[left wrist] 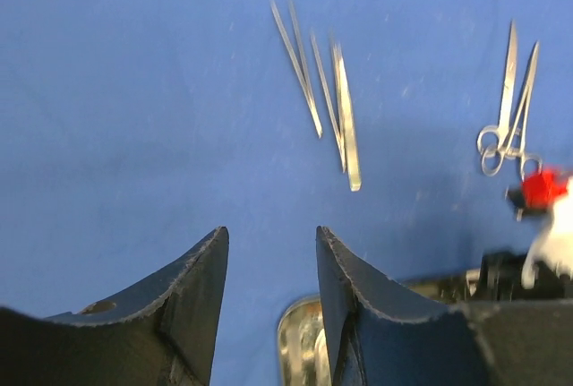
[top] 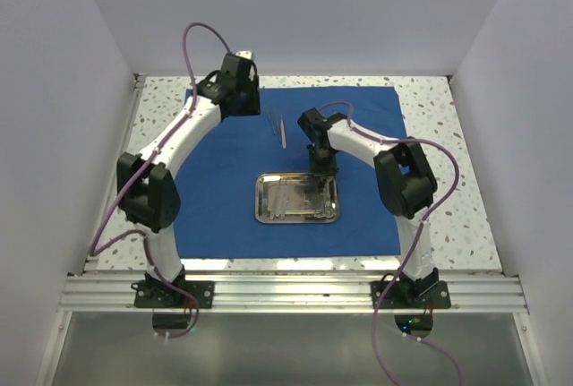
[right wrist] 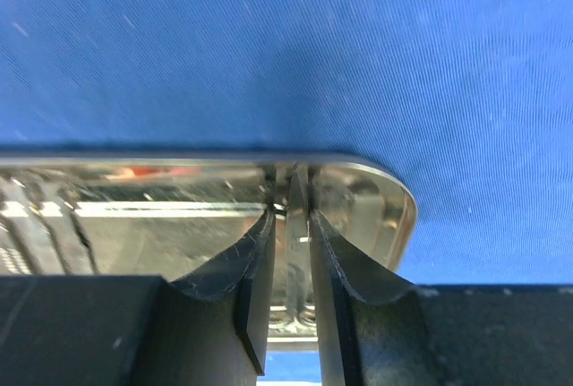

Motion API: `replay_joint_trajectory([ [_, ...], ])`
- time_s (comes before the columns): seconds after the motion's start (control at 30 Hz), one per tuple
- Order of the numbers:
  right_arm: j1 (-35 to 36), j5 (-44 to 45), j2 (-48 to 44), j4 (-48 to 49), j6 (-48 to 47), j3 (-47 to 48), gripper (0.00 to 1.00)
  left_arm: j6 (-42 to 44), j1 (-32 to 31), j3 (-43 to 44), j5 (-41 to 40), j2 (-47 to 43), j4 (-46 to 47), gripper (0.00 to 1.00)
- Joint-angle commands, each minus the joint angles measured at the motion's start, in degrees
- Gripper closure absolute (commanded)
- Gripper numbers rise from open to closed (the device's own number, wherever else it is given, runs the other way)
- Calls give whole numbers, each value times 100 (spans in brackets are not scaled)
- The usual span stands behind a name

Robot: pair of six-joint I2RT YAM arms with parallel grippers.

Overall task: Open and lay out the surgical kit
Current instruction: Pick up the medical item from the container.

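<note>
The surgical kit is being seen opened. The royal-blue cloth wrap [top: 215,198] is being carried flat by the speckled desk [top: 434,104], and the steel tray [top: 258,200] is being carried by the cloth. Beyond the tray's far rim, tweezers [left wrist: 345,126] are being shown laid side by side on the cloth. Scissor-like forceps [left wrist: 508,126] are being shown just beside them, apart from the tray.

The right hand [right wrist: 291,218] is being held down inside the tray, by its far rim and toward its right corner. It is being closed on a slender steel instrument [right wrist: 297,211], which is being seen on edge between the two fingertips. How firm this hold will be cannot be told. The left hand [left wrist: 271,235] is being held released, with nothing between its fingers, above the cloth beyond the tray's far left corner.

The instrument is being judged light, stiff and thin, and its polished surface is being judged slippery, so it may be turned or dropped under a weak pinch. It is best being gripped across its flat sides, near the middle of its length. The tray is being judged rigid but easily slid on the soft cloth, which may be wrinkled if dragged.
</note>
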Motion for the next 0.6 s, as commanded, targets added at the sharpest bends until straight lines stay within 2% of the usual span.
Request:
replay_joint_trajectory([
  [0.0, -2, 924, 1009, 610, 245, -287, 75, 92, 55, -387, -96, -747, -261, 52],
  [0.07, 7, 933, 1037, 829, 316, -374, 76, 66, 55, -703, -139, -1273, -339, 53],
  [0.2, 25, 951, 1115, 734, 386, -173, 83, 13, 55, -1205, -209, -1705, -392, 52],
  [0.27, 16, 960, 1159, 690, 387, -85, 98, -4, 55, -1355, -236, -1934, -436, 53],
  [0.3, 16, 951, 1151, 673, 386, -94, 100, -31, 55, -1504, -254, -2013, -445, 53],
  [0.43, 33, 968, 897, 716, 351, -242, 100, -110, 46, -1760, -263, -2355, -463, 53],
  [0.57, 25, 1161, 133, 690, 211, -261, 100, -180, 55, -1874, -306, -2584, -463, 52],
])
